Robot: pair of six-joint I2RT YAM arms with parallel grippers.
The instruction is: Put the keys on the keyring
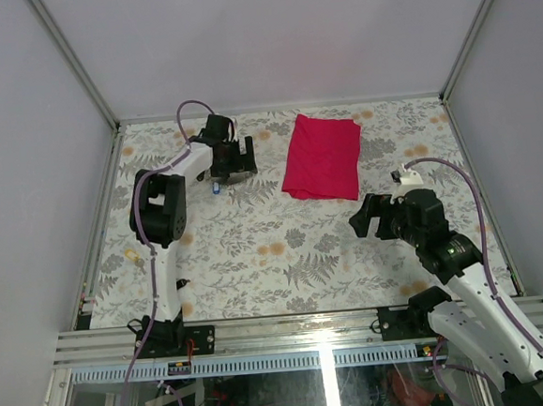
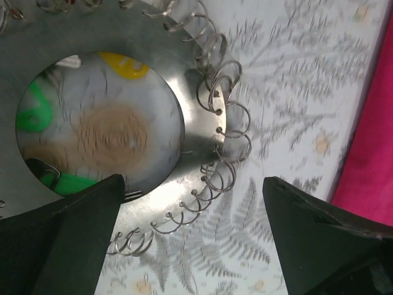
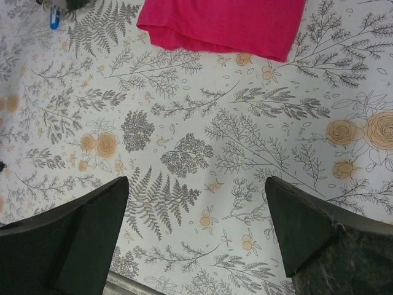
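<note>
Tabletop (image 1: 257, 260): fern-and-flower print sheet inside a white-walled enclosure, with both arm bases bolted at the near edge.
Right arm: rises from the near right corner, elbow bent, wrist leaning in toward mid-table.
Right gripper (image 1: 371, 216): fingers spread wide with nothing between them. It hangs over bare print, well apart from the task's things.
Blue key (image 1: 216, 188): lies on the sheet just on the near side of the left gripper.
Left arm: reaches from the near left corner to the far-left part of the table, wrist pointing down.
Left gripper (image 2: 193, 184): jaws spread wide, holding nothing. In its wrist view one finger overlaps the ring's band and the other stands over bare sheet. Contact cannot be told.
Keyring (image 2: 110, 31): flat grey metal band with an open centre, directly under the left gripper; small wire loops (image 2: 227, 129) line its outer edge.
Keys (image 2: 34, 114): green and yellow heads show blurred through the ring's centre. Whether any is threaded on cannot be told.
Step in hand (judgement): probably securing the ring. Best done with one finger inside the hole and one outside the band, closing slowly so the flat ring does not skate and the loops are not crushed. The right gripper is free to fetch the blue key.
Red cloth (image 1: 322, 157): folded, far centre, apart from the ring.
</note>
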